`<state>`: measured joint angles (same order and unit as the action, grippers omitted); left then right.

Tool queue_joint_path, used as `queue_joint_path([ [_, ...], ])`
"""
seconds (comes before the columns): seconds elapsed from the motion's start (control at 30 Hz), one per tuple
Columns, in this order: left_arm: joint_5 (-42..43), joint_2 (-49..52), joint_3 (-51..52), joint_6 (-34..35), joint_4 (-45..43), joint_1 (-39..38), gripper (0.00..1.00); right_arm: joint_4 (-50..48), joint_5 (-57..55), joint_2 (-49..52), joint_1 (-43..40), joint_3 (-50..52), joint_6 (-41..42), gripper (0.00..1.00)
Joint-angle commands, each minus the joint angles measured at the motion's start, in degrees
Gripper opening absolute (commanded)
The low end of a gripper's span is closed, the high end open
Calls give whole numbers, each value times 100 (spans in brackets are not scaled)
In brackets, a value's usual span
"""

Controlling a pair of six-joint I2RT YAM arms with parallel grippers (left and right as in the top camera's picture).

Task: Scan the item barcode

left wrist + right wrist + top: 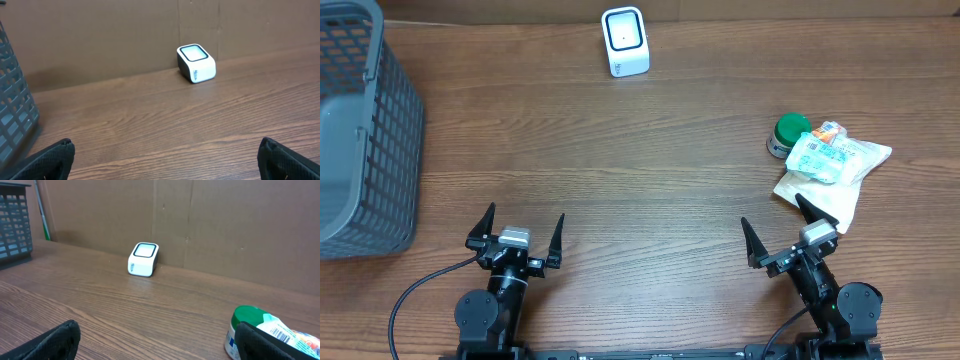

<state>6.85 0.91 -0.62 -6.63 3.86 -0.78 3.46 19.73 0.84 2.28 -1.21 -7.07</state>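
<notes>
I've got the left tool (525, 213) and right tool (770, 209) wide open, holding nothing. The basket (360, 130) is cut off at the frame edge, and a packet (832, 160) half hides a green-lidded jar (788, 134).

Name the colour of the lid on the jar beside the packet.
The lid is green; the overhead view shows it best.

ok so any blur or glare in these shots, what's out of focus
Overhead: even light, sharp throughout. Left wrist: scanner crisp, soft sheen on the table, left fingers dark and blurred. Right wrist: right fingers likewise blurred, no harsh glare.
</notes>
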Motion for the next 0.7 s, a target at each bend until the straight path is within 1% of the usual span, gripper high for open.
queue_joint_path([
  [0.0,-20,-63,33,-90,0,-37,99,-42,33,-68,-7,76,39,100],
  [0.67,-20,-63,33,-90,0,-37,99,-42,33,-68,-7,76,39,100],
])
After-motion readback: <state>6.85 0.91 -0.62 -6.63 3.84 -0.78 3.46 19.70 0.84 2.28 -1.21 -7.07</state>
